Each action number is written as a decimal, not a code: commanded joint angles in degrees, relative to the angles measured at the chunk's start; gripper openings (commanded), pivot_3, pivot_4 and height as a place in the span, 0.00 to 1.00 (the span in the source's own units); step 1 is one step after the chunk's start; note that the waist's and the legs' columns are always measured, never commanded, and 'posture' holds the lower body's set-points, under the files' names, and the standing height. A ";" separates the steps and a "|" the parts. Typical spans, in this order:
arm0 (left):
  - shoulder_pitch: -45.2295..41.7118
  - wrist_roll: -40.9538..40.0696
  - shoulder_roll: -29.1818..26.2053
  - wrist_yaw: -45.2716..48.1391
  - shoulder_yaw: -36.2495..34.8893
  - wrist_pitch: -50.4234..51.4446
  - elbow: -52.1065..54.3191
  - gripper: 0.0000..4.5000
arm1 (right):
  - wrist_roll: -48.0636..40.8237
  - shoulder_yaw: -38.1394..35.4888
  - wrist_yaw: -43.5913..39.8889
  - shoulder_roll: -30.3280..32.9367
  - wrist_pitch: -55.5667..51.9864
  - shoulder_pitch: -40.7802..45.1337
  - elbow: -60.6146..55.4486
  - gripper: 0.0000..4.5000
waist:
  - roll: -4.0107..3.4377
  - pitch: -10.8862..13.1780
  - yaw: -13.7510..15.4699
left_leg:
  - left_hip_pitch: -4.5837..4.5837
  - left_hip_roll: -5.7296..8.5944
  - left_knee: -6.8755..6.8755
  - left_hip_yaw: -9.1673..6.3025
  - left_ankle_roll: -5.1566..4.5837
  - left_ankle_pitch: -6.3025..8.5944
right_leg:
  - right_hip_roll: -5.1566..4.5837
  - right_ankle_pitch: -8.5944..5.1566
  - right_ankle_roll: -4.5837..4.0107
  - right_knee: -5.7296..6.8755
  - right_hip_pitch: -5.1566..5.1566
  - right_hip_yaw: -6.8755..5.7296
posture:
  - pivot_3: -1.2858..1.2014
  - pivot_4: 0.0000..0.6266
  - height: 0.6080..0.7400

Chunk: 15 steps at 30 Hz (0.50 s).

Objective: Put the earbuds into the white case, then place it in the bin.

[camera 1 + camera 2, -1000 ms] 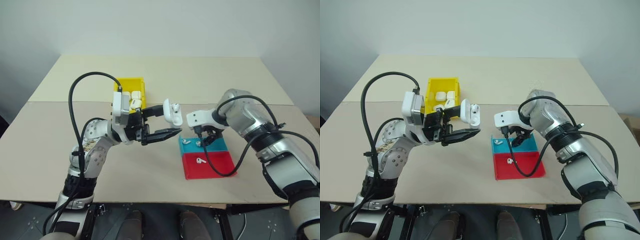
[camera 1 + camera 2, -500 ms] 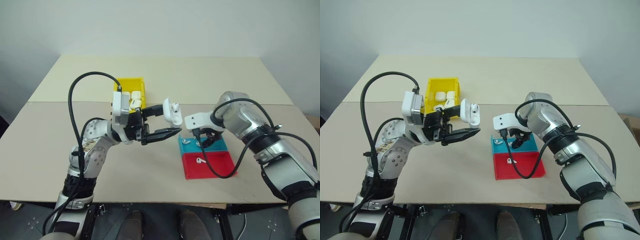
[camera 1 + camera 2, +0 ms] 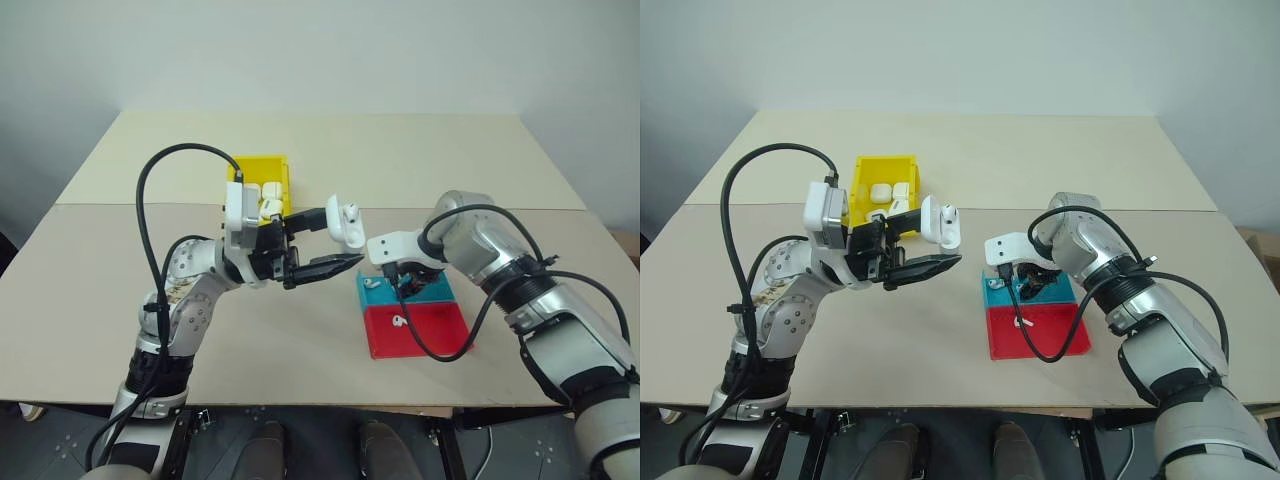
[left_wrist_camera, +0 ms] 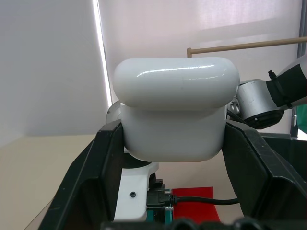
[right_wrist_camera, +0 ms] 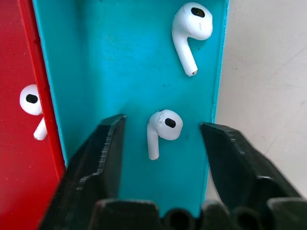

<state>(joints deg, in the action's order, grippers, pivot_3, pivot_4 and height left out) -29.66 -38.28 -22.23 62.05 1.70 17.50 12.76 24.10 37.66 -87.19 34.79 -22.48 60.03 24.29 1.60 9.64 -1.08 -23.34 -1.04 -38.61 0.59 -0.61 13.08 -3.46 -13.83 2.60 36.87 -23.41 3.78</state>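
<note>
My left gripper (image 3: 343, 240) is shut on the white case (image 3: 347, 228), holding it in the air over the middle of the table with its lid flipped open. The case (image 4: 173, 124) sits squarely between the two black fingers (image 4: 100, 163). My right gripper (image 5: 162, 122) points down into the teal half of the tray (image 3: 432, 290). It is open, with one earbud (image 5: 162, 125) lying between its fingers and a gap on each side. A second earbud (image 5: 189, 28) lies further along the teal half, a third (image 5: 32, 108) in the red half. The yellow bin (image 3: 260, 160) stands behind the left hand.
The bin holds several white cases (image 3: 250, 190). The flat tray's red half (image 3: 435, 325) is nearest me, on the table's right side. Black cables loop from both wrists, the right one (image 3: 430, 350) hanging over the tray.
My right arm has settled slightly lower over the teal half of the tray. The left arm and the case have stayed still.
</note>
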 commanded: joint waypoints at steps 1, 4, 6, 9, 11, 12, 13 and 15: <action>-0.34 -0.36 0.09 0.02 -0.42 -1.08 2.00 0.62 | 1.29 0.14 0.71 -0.01 0.77 -0.70 -1.12 0.43 | 0.00 0.00 0.00 | 0.01 0.00 0.00 0.00 0.00 0.00 | 0.00 0.00 0.00 0.00 0.01 0.00 | 0.52 0.24 1.00; -0.35 -0.42 0.01 0.14 -0.49 -1.11 1.98 0.62 | 1.27 0.03 0.85 0.00 0.49 -0.92 -1.25 0.24 | 0.00 0.00 -0.03 | 0.04 0.00 0.00 0.01 0.00 0.00 | 0.00 0.00 0.00 0.00 0.04 0.00 | 0.52 0.24 1.00; -0.44 -0.40 -0.02 0.25 -0.50 -1.16 1.83 0.62 | 1.16 -0.14 0.95 0.07 -0.06 -1.20 -1.60 0.14 | 0.00 0.00 -0.02 | 0.07 0.00 0.00 0.01 0.00 0.00 | 0.00 0.00 0.00 0.00 0.06 0.00 | 0.52 0.24 1.00; -0.59 -0.41 0.01 0.39 -0.50 -1.21 1.62 0.62 | 1.28 -0.12 1.17 0.18 -0.35 -1.72 -2.06 0.14 | 0.00 0.00 -0.05 | 0.08 0.00 0.00 0.01 0.00 0.00 | 0.00 0.00 0.00 -0.01 0.09 0.00 | 0.52 0.24 1.00; -0.67 -0.40 0.07 0.42 -0.44 -1.22 1.60 0.62 | 1.12 -0.42 1.19 0.19 -0.91 -1.98 -2.44 0.14 | 0.00 0.00 -0.07 | 0.09 0.00 0.00 0.01 0.00 0.00 | 0.00 0.00 0.00 0.00 0.09 0.00 | 0.52 0.24 1.00; -0.79 -0.35 0.12 0.46 -0.40 -1.25 1.46 0.62 | 0.88 -0.73 1.22 0.16 -1.31 -1.97 -2.57 0.14 | 0.00 0.00 -0.07 | 0.09 0.00 0.00 0.01 0.00 0.00 | 0.01 0.00 0.00 0.00 0.09 0.00 | 0.52 0.24 1.00; -0.89 -0.33 0.18 0.48 -0.36 -1.26 1.37 0.62 | 0.37 -1.23 0.94 0.07 -2.18 -1.81 -2.63 0.14 | 0.00 0.00 -0.07 | 0.09 0.00 0.00 0.01 0.00 0.00 | 0.01 0.00 0.00 0.00 0.09 0.00 | 0.52 0.24 1.00; -1.04 -0.29 0.37 0.44 -0.23 -1.25 1.30 0.62 | -1.23 -3.16 0.80 0.16 -4.28 -1.56 -3.03 0.14 | 0.00 0.00 -0.06 | 0.09 0.00 0.00 0.01 0.00 0.00 | 0.01 0.00 0.00 0.00 0.09 0.00 | 0.52 0.24 1.00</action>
<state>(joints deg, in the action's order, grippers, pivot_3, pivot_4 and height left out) -29.66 -38.28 -22.20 62.37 1.70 17.46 12.75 24.11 36.86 -86.17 34.82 -24.59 59.01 22.41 1.60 9.64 -1.14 -23.26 -1.04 -38.61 0.60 -0.61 13.08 -3.45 -13.83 2.60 36.86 -23.31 3.77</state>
